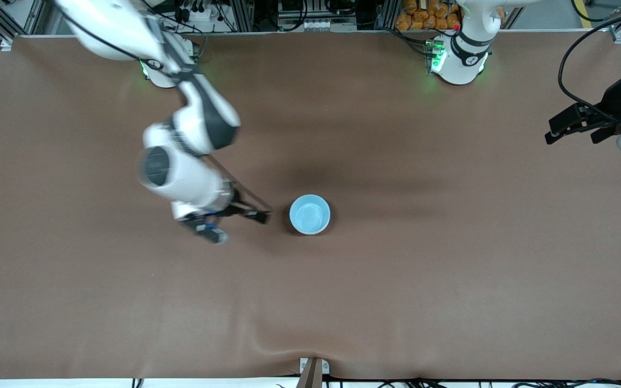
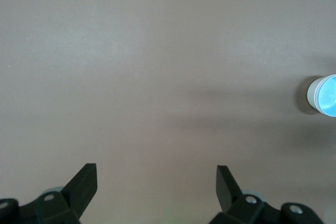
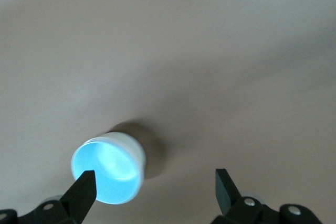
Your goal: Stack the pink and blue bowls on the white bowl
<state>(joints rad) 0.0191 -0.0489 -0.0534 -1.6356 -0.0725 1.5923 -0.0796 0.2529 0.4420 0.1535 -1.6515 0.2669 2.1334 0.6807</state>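
Note:
The light blue bowl (image 1: 309, 214) sits near the middle of the table, its blue inside facing up. In the right wrist view the blue bowl (image 3: 107, 169) has a white outer wall (image 3: 132, 145) below its rim; I cannot tell whether that wall is the white bowl. No pink bowl shows in any view. My right gripper (image 1: 237, 225) is open and empty, well above the table beside the bowl toward the right arm's end; it also shows in the right wrist view (image 3: 155, 179). My left gripper (image 1: 572, 129) is open and empty, waiting at the left arm's end; it shows in the left wrist view (image 2: 156, 174), with the bowl (image 2: 325, 95) far off.
The brown table cover (image 1: 397, 296) has a small wrinkle at the edge nearest the front camera. A bracket (image 1: 313, 369) stands at that edge. Cables and equipment run along the edge by the robot bases (image 1: 459, 59).

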